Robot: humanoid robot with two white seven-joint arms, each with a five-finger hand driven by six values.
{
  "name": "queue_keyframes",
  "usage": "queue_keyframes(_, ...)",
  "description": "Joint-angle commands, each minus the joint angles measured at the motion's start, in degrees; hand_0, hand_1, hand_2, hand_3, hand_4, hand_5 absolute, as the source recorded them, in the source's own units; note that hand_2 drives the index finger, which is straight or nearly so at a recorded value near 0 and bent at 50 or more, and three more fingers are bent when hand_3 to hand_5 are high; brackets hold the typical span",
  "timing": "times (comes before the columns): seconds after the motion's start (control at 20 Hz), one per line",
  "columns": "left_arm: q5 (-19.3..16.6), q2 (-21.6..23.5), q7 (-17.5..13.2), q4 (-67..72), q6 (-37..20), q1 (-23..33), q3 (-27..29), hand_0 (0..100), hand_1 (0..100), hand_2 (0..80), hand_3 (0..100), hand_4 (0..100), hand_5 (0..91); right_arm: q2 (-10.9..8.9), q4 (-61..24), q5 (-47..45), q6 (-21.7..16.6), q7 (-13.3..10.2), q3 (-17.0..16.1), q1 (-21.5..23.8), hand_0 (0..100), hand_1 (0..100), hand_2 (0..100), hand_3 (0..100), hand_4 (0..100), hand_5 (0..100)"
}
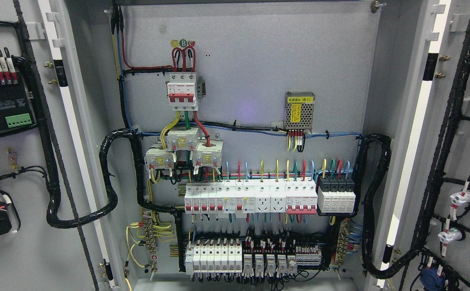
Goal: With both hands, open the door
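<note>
In the head view, the electrical cabinet stands wide open: the left door (1, 161) is swung out to the far left, its inner face toward the camera and carrying a black module with a green terminal strip (18, 120), and the right door (467, 161) is swung out to the far right, its inner face lined with black cable looms and small white-capped parts. Between them the grey back panel (251, 60) is fully exposed, with a red-handled main breaker (182, 91) at upper centre, a meshed power supply (299, 110) to its right, and a row of small breakers (251, 198) lower down. Neither hand shows anywhere, nor either arm, so I cannot tell whether the fingers are spread or curled. The relation that matters is that both doors hang with their long axes upright, hinged along the cabinet's side walls, each free edge past the picture's side. Judging from this, the opening looks done; which hand lies nearer either door cannot be told.
</note>
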Motion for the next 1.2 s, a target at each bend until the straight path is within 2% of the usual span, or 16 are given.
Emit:
queue_keyframes(0.0, -1.6, -3.0, -0.1, 25.5, 2.5, -9.3, -1.1, 0, 0, 0.0, 0, 4, 0.0, -0.44, 7.2, 1.9, 2.4, -2.9, 0.5, -2.4, 0, 0, 0, 0, 0, 0)
queue_keyframes(0.1, -2.3, -3.9, -0.2, 30.5, 3.7, -12.1, -1.0, 0, 0, 0.0, 0, 4, 0.0, 0.44, 7.4, 2.0, 2.9, -5.2, 0.7, -2.4, 0, 0, 0, 0, 0, 0)
queue_keyframes(0.25, -3.7, -5.6, -0.2, 37.0, 3.9, -15.4, -1.0, 0, 0, 0.0, 0, 4, 0.0, 1.32, 8.4, 2.4, 3.6, -10.4, 0.7, -2.5, 0, 0, 0, 0, 0, 0)
queue_keyframes(0.4, -5.9, -6.9, -0.3, 42.7, 3.9, -18.2, -0.3, 0, 0, 0.0, 0, 4, 0.0, 1.23, 8.4, 2.4, 3.6, -13.4, 0.7, -2.5, 0, 0, 0, 0, 0, 0)
queue_keyframes(0.6, -6.0, -8.7, -0.3, 50.1, 5.3, -22.2, -0.2, 0, 0, 0.0, 0, 4, 0.0, 1.05, 8.6, 3.4, 3.8, -17.8, 0.7, -2.4, 0, 0, 0, 0, 0, 0)
queue_keyframes(0.8, -5.7, -10.2, -0.3, 50.9, 10.2, -23.0, 1.9, 0, 0, 0.0, 0, 4, 0.0, 1.41, 8.5, 4.1, 4.1, -25.5, 0.8, -2.3, 0, 0, 0, 0, 0, 0)
queue_keyframes(0.9, -5.6, -10.7, -0.2, 51.3, 10.7, -23.1, 1.9, 0, 0, 0.0, 0, 4, 0.0, 2.37, 8.5, 6.5, 5.1, -26.5, 0.7, -2.3, 0, 0, 0, 0, 0, 0)
queue_keyframes(1.05, -5.9, -11.9, 0.1, 51.5, 11.6, -23.1, 2.6, 0, 0, 0.0, 0, 4, 0.0, 3.07, 8.5, 9.2, 7.0, -26.5, 1.0, -2.3, 0, 0, 0, 0, 0, 0)
queue_keyframes(1.15, -5.9, -12.5, 0.3, 51.6, 14.6, -23.1, 2.7, 0, 0, 0.0, 0, 4, 0.0, 4.13, 8.5, 11.9, 7.7, -26.5, 1.7, -2.2, 0, 0, 0, 0, 0, 0)
